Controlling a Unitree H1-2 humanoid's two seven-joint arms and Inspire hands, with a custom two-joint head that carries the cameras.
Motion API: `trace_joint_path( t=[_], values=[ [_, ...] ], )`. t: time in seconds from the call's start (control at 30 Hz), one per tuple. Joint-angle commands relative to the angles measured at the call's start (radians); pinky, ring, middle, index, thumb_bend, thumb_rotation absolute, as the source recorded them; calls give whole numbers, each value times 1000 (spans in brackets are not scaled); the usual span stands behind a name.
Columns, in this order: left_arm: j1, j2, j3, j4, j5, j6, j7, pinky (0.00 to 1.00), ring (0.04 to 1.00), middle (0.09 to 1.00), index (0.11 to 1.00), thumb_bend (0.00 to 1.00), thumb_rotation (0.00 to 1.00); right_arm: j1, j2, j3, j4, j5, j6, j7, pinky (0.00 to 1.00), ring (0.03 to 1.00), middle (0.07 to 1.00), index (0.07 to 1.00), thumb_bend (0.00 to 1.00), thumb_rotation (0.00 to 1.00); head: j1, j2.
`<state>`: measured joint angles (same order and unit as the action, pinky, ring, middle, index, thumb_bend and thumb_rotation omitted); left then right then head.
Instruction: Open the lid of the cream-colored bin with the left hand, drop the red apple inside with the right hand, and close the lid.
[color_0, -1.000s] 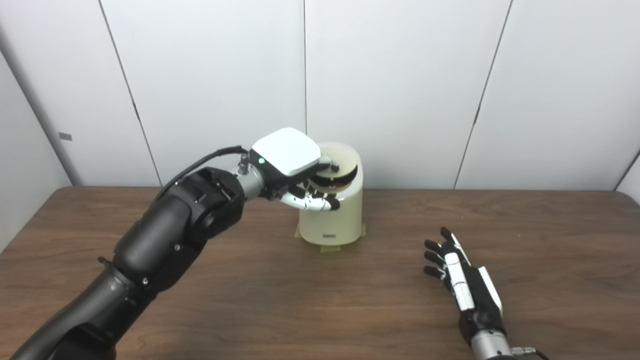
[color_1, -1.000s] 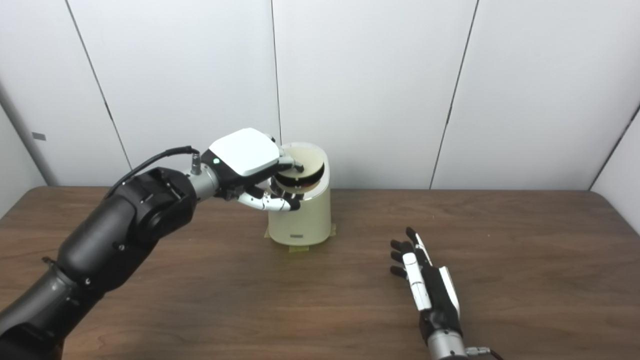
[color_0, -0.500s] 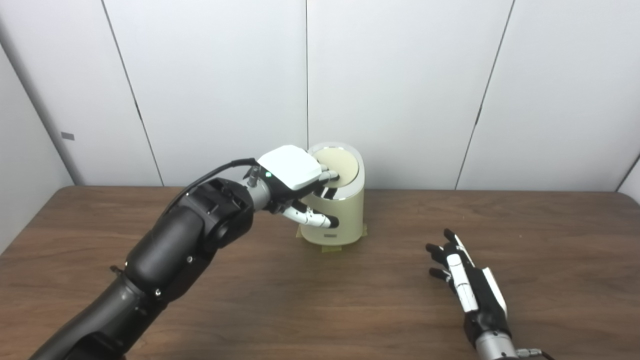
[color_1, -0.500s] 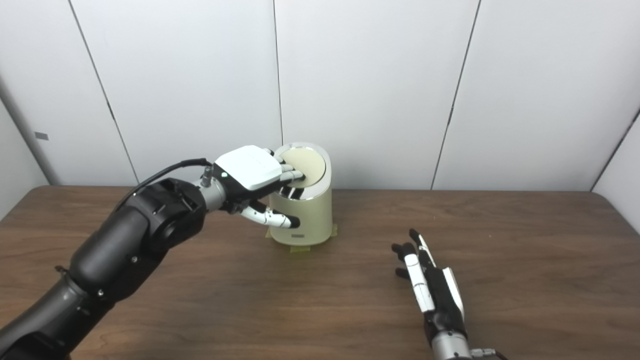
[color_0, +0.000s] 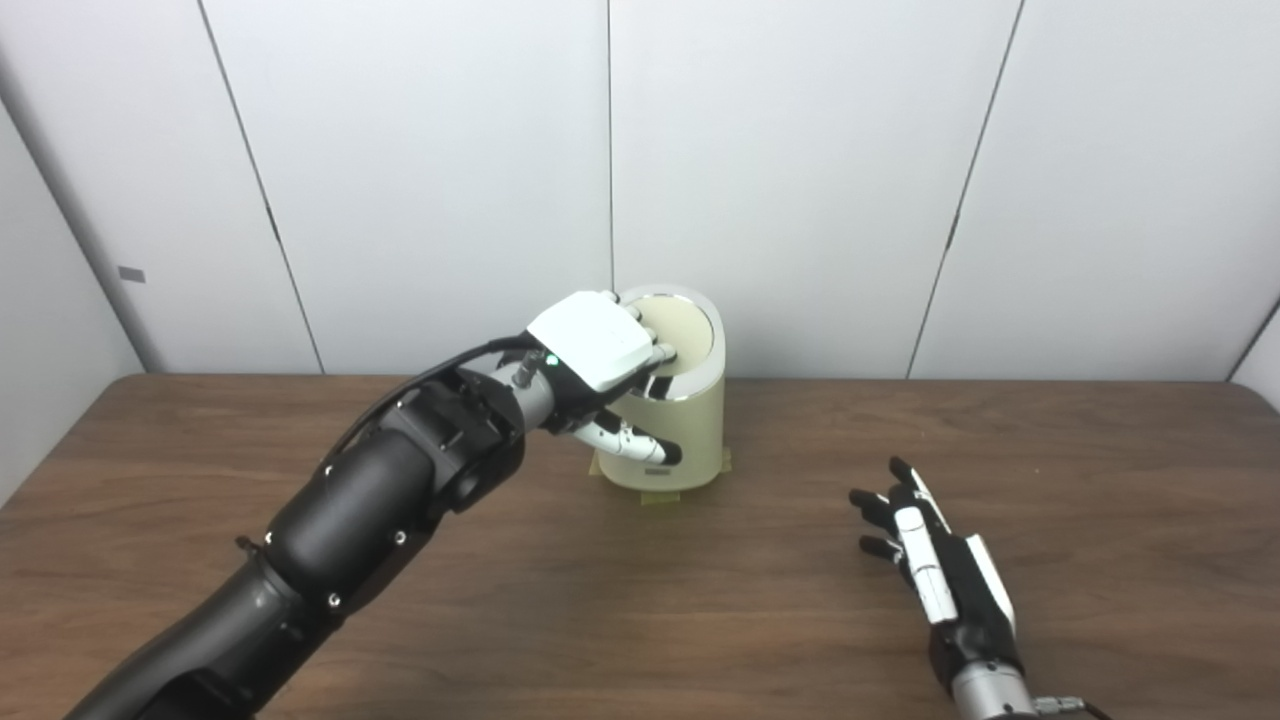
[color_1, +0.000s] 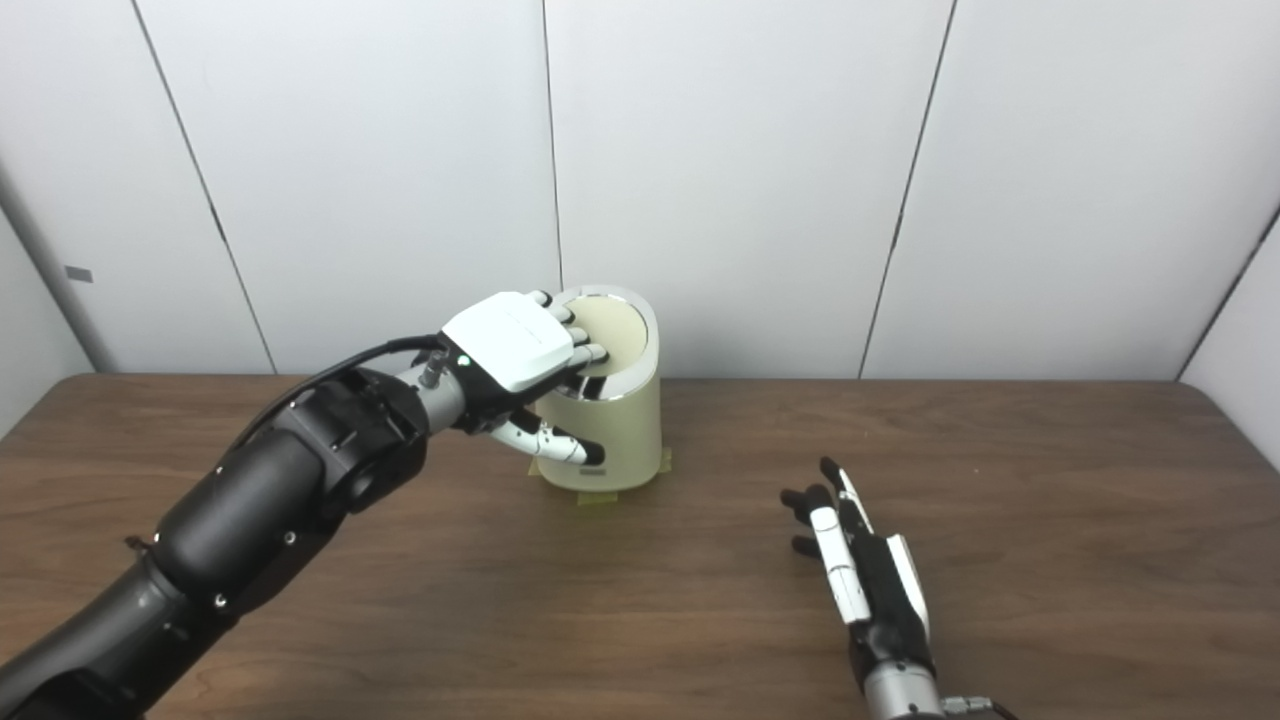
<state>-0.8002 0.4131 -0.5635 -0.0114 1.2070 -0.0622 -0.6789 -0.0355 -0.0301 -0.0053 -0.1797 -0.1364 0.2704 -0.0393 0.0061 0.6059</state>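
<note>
The cream-colored bin (color_0: 692, 440) stands at the back middle of the table, its round lid (color_0: 688, 335) lying flat and shut inside a shiny rim. My left hand (color_0: 598, 350) rests on the lid's left part, fingers spread on top and the thumb hanging in front of the bin wall. It holds nothing. My right hand (color_0: 935, 568) hovers open and empty above the table, right of and in front of the bin, fingers pointing away from me. No red apple is in view.
The brown wooden table (color_0: 640, 600) reaches the white panelled wall behind the bin. Yellowish tape (color_0: 660, 498) shows under the bin's base. My left forearm (color_0: 400, 480) stretches across the table's left half.
The lid was lifted and tilted one second ago, showing a dark opening; it now lies flat and shut. My left hand came down with it. The right hand hardly moved.
</note>
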Motion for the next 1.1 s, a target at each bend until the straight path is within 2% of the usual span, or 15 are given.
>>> trace_joint_path(
  t=[0.0, 0.23, 0.33, 0.47, 0.53, 0.57, 0.67, 0.77, 0.87, 0.97, 1.0, 1.07],
  values=[
    [-11, 31, -2, 3, 16, -17, -24, 975, 950, 904, 883, 656, 1000, -34, 0, -5, -27, 1, -29, -8, 784, 865, 804, 952, 528, 1000, -1, 1],
    [-45, 32, 17, -6, -9, -22, -74, 999, 963, 920, 908, 652, 1000, -35, 5, -8, -27, 7, -26, -10, 786, 871, 807, 956, 509, 1000, 0, -1],
    [-52, 24, 71, -9, -66, -12, -43, 985, 945, 907, 900, 634, 1000, -36, 10, -10, -27, 9, -18, -11, 801, 878, 812, 957, 510, 1000, -4, -1],
    [-60, 14, 165, -13, -150, 8, 18, 973, 925, 902, 910, 593, 1000, -35, 11, -9, -26, 4, -25, -12, 774, 865, 805, 955, 520, 1000, -7, 1],
    [-62, 12, 217, -7, -197, 7, 68, 924, 904, 885, 898, 567, 997, -34, 12, -9, -29, 4, -19, -13, 784, 867, 806, 954, 525, 1000, -6, 2],
    [-62, 11, 235, -3, -216, 6, 87, 887, 897, 880, 893, 557, 964, -35, 12, -9, -29, 4, -18, -14, 788, 868, 805, 954, 525, 1000, -6, 2],
    [-67, 7, 322, 16, -298, 5, 187, 815, 875, 876, 890, 501, 927, -38, 11, -13, -26, 13, -22, -13, 788, 868, 809, 954, 519, 1000, -9, 1],
    [-56, -18, 404, 17, -389, 64, 232, 776, 876, 886, 898, 461, 911, -38, 12, -16, -32, 27, -23, -8, 789, 871, 812, 953, 516, 1000, -11, 1],
    [-27, -49, 471, -4, -493, 148, 230, 741, 870, 886, 895, 455, 924, -38, 11, -17, -32, 33, -33, -10, 787, 870, 820, 951, 511, 1000, -11, 1],
    [19, -79, 536, -59, -621, 270, 198, 817, 906, 904, 903, 457, 976, -35, 12, -23, -43, 50, -34, -8, 800, 870, 836, 948, 514, 1000, -11, 5],
    [40, -97, 568, -83, -684, 323, 188, 842, 913, 904, 902, 441, 974, -35, 13, -25, -45, 57, -37, -8, 803, 870, 842, 948, 514, 1000, -11, 5],
    [91, -113, 611, -130, -773, 389, 190, 860, 905, 907, 913, 457, 971, -35, 12, -30, -45, 73, -47, -4, 805, 865, 852, 948, 524, 1000, -12, 7]
  ],
)
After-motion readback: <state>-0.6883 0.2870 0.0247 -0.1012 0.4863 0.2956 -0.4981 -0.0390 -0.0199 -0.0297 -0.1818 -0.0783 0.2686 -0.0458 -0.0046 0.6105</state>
